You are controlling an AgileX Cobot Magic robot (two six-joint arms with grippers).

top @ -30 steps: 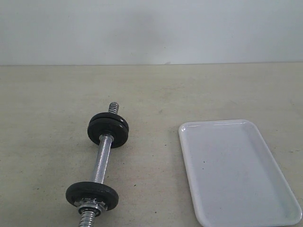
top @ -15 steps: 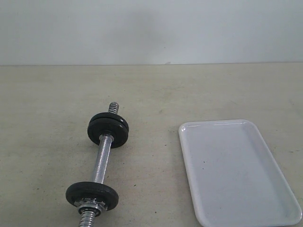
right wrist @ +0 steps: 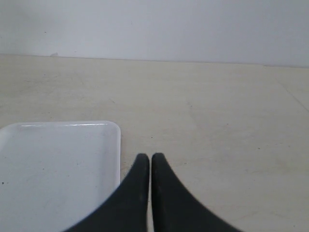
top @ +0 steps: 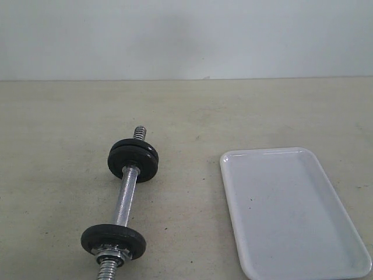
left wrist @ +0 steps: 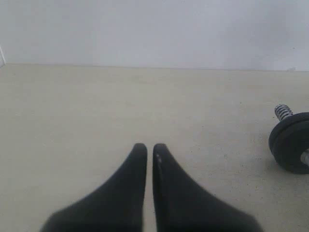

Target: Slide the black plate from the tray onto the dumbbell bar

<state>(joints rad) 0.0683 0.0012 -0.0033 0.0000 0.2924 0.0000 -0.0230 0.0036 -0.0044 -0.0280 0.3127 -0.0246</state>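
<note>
The chrome dumbbell bar [top: 124, 201] lies on the beige table at the left. Two black plates [top: 133, 160] sit together on its far end, below the threaded tip [top: 139, 132]. A third black plate [top: 113, 238] sits on the near end against a nut. The white tray [top: 291, 210] lies at the right with no disc on it. My left gripper [left wrist: 150, 147] is shut on nothing, with the far plates [left wrist: 289, 145] off to one side. My right gripper [right wrist: 147, 157] is shut on nothing beside the tray's corner [right wrist: 113, 126]. Neither gripper shows in the exterior view.
A pale wall [top: 186, 35] runs behind the table's far edge. Bare beige tabletop [top: 186, 116] lies between the dumbbell and the tray and behind both.
</note>
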